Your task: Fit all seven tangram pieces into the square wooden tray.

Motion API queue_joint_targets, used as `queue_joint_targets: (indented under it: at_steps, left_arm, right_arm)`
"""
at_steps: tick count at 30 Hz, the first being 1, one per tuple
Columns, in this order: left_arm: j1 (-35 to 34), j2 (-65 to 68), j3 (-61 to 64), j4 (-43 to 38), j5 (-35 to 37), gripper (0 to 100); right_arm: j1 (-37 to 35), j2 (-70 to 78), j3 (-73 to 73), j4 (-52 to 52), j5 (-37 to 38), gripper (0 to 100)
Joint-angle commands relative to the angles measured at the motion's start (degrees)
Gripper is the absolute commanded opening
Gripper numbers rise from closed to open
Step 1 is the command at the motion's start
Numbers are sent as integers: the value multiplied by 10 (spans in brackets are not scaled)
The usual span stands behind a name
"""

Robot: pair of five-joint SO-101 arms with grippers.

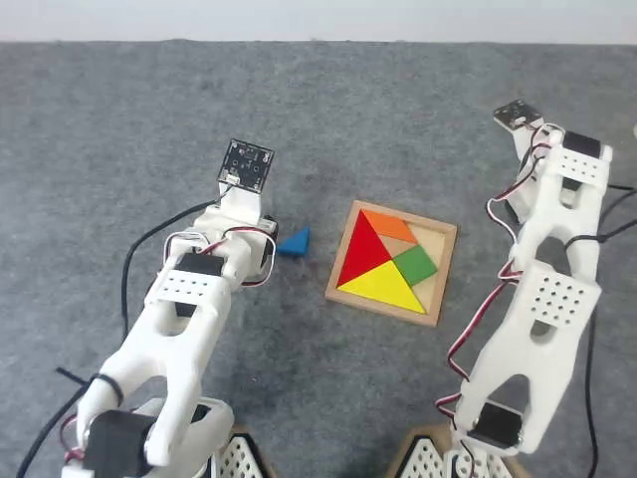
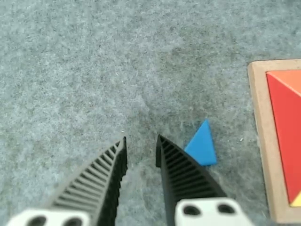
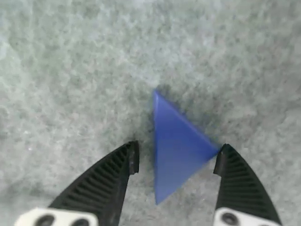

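Text, labels, brands: none can be read in any view.
Numbers and signs: none can be read.

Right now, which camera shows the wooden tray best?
The high view: the whole wooden tray shows, holding a red triangle, orange piece, green square and yellow triangle. The left wrist view catches one edge and part of the red triangle.
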Motion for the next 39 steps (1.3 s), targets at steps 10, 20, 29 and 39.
queue_joint_targets:
  at_steps: [10,20,29,39]
  left_arm:
    - [-1,-25,-5,-16,-6,106]
    - [-1,-25,-5,-16,-6,106]
    - [-1,-25,-5,-16,-6,106]
    - [-1,-25,-5,-16,-6,106]
  right_arm:
    - [4,6,3,-64,82,256]
    - [22,68,-1,-51,83,231]
    - [17,66,-2,36,132,110]
    - [34,-20,-4,163,79,84]
